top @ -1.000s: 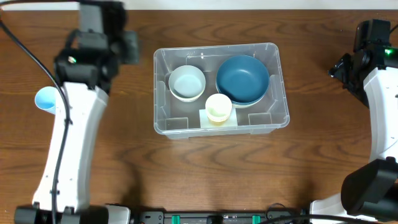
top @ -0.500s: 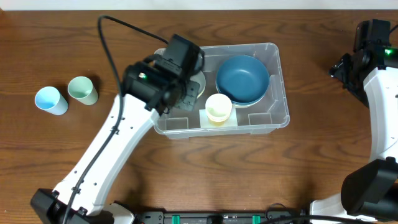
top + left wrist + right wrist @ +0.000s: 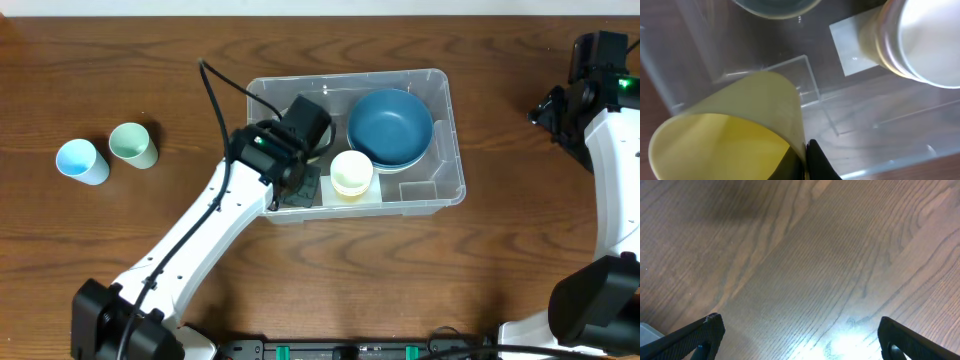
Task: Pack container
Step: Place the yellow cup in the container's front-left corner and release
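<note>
Our left gripper point(image 3: 806, 159), clamped on a yellow cup point(image 3: 730, 135), has swung from the upper left of the overhead frame to the container point(image 3: 455, 160) at centre and now hangs over its lower-left corner; we judge release comes next. A light blue cup point(image 3: 78, 160) and a green cup point(image 3: 133, 145) wait at left. Our right gripper point(image 3: 795, 340) idles at far right, jaws apart.

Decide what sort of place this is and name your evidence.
Probably a robotics lab bench, not a kitchen: a left arm and right arm stand at a wooden table, and the clear container holds a blue bowl and a cream cup.
</note>
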Robot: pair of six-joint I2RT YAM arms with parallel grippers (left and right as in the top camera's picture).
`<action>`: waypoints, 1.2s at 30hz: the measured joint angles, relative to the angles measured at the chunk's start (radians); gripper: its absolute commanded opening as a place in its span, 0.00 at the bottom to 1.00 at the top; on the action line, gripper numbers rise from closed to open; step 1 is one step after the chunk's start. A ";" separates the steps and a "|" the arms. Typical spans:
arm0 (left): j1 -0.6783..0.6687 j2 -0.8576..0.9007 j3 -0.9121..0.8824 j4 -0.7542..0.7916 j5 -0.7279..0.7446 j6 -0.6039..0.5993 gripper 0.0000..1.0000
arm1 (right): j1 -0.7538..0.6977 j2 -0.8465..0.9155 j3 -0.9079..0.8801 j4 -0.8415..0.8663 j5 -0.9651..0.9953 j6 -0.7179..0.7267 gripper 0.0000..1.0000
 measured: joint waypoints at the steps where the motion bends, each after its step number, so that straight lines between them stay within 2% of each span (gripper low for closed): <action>1: -0.001 0.001 -0.008 0.007 0.002 0.000 0.06 | 0.000 0.000 0.000 0.000 0.000 0.000 0.99; 20: -0.002 0.008 -0.024 0.021 0.014 -0.022 0.06 | 0.000 0.000 0.000 0.000 0.000 0.000 0.99; 34: -0.002 0.179 -0.032 0.048 0.017 -0.023 0.06 | 0.000 0.000 0.000 0.000 0.000 0.000 0.99; 35: -0.002 0.186 -0.032 0.048 0.017 -0.023 0.06 | 0.000 0.000 0.000 0.000 0.000 0.000 0.99; 36: -0.002 0.190 -0.032 0.049 0.017 -0.023 0.11 | 0.000 0.000 0.000 0.000 0.000 0.000 0.99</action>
